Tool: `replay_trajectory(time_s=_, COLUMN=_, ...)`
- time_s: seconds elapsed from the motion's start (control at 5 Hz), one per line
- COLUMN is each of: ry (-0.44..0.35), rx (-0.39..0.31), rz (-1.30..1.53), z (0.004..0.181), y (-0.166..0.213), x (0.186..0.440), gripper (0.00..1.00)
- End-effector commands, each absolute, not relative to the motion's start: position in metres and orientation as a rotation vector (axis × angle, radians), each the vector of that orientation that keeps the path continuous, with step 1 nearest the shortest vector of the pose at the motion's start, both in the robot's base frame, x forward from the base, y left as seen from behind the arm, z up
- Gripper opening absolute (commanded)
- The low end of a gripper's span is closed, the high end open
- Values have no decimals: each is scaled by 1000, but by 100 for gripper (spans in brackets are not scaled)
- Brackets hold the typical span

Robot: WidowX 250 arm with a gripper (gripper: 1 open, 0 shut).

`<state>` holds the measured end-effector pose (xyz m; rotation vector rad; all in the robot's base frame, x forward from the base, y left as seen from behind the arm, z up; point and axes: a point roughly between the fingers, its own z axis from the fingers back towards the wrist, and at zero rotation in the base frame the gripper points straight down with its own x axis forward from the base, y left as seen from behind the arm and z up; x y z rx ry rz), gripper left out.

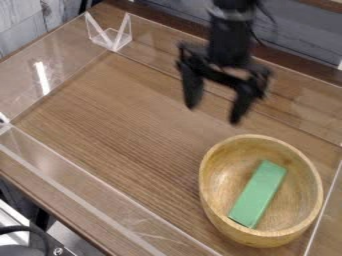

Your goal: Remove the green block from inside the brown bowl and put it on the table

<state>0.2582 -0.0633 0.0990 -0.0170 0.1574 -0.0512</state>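
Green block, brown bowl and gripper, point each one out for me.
green block [259, 193], camera view, middle of its top face
brown bowl [211, 187], camera view, left rim
gripper [218, 104], camera view, midway between its open fingertips

Brown wood-grain table [120, 110], low clear acrylic walls [107, 32] at its edges, brown bowl [214, 190] resting near the right corner

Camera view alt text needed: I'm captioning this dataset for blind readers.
A green block lies inside a brown bowl at the right of a wood-grain table. The robot's open end effector hangs above the table, behind the bowl, holding nothing. Clear acrylic walls border the table.
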Motion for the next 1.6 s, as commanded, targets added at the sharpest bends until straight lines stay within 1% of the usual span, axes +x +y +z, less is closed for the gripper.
replay_trajectory(time_s=0.0, ry=74, rx=-30, rz=-64, z=109, y=-96, x=252, gripper=100)
replay_trajectory(time_s=0.2, ry=46, rx=-34, rz=-82, z=97, y=-124, x=245, gripper=100)
replay_trajectory(time_s=0.4, ry=15, rx=-35, rz=-84, z=91, y=-140, x=243, gripper=100)
replay_trajectory(time_s=1.0, ry=-5, rx=-50, rz=-82, z=76, y=-130, x=248, gripper=100)
replay_trajectory(time_s=1.4, ry=-11, rx=-57, rz=-83, z=70, y=-125, x=251, gripper=100)
